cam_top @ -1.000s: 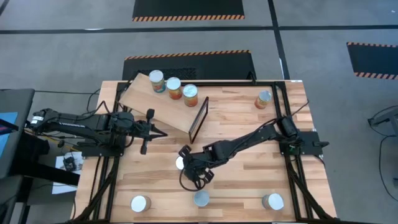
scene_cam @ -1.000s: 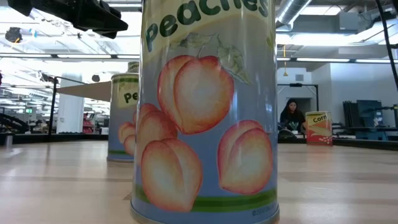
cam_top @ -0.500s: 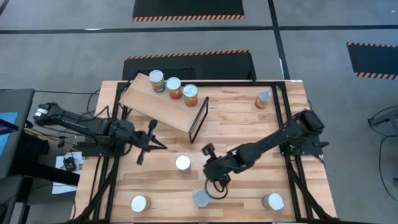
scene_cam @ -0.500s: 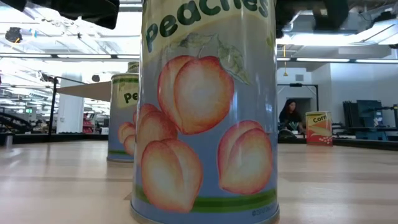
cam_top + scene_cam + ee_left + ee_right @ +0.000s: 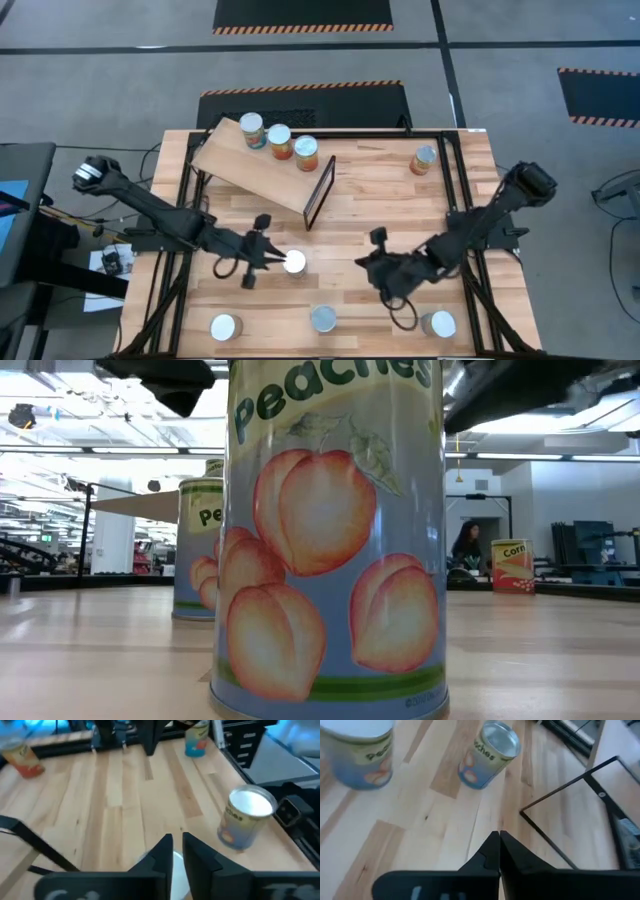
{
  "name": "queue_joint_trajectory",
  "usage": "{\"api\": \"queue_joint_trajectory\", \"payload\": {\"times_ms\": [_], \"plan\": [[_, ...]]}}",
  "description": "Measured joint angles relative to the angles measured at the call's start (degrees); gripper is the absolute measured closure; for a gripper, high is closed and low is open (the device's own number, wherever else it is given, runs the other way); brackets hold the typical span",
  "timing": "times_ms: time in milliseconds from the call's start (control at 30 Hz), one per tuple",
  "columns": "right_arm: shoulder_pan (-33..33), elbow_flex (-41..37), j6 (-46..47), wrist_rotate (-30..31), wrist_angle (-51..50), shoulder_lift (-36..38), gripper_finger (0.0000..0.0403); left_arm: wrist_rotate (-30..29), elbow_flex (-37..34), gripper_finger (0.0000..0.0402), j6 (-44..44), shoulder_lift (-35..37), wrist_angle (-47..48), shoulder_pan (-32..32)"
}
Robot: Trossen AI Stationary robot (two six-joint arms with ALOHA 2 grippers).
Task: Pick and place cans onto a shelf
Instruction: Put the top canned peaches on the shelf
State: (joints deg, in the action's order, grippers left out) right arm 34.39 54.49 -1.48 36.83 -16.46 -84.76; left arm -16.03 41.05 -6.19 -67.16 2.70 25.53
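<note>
My left gripper (image 5: pixel 262 258) hangs over the small silver-lidded tin can (image 5: pixel 294 262) mid-table, its dark fingers (image 5: pixel 165 851) only a narrow slit apart and empty, the lid just beyond the tips. That gap looks too tight; descending now would likely strike the lid and tip the can. My right gripper (image 5: pixel 385 272) waits pinched shut, empty. The slanted light plywood shelf (image 5: pixel 232 160) holds three labelled cans (image 5: pixel 279 141), well apart from both.
</note>
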Motion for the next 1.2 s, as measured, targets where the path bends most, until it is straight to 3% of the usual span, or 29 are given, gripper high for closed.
{"api": "queue_joint_trajectory", "payload": {"times_ms": [167, 400, 667, 900, 1200], "plan": [[2.7, -1.0, 2.2, 5.1, 0.2, 0.2, 0.0391, -1.2, 8.2, 0.0333, -4.1, -8.2, 8.5, 0.1], [2.8, -1.5, 4.1, 5.3, 0.4, 0.1, 0.0387, -1.3, 21.3, 0.0315, -6.1, -21.3, 21.5, 0.1], [2.5, -1.5, 4.5, 5.3, -0.2, 0.1, 0.0390, -1.3, 35.6, 0.0314, -15.0, -32.1, 38.5, -0.3], [2.5, -1.5, 5.1, 5.3, -0.4, 0.1, 0.0387, -0.7, 38.1, 0.0314, -19.7, -34.2, 44.0, -1.2], [2.5, -1.5, 5.2, 5.3, -0.5, 0.1, 0.0388, 2.3, 38.1, 0.0314, -20.2, -34.2, 43.8, -1.7]]}}
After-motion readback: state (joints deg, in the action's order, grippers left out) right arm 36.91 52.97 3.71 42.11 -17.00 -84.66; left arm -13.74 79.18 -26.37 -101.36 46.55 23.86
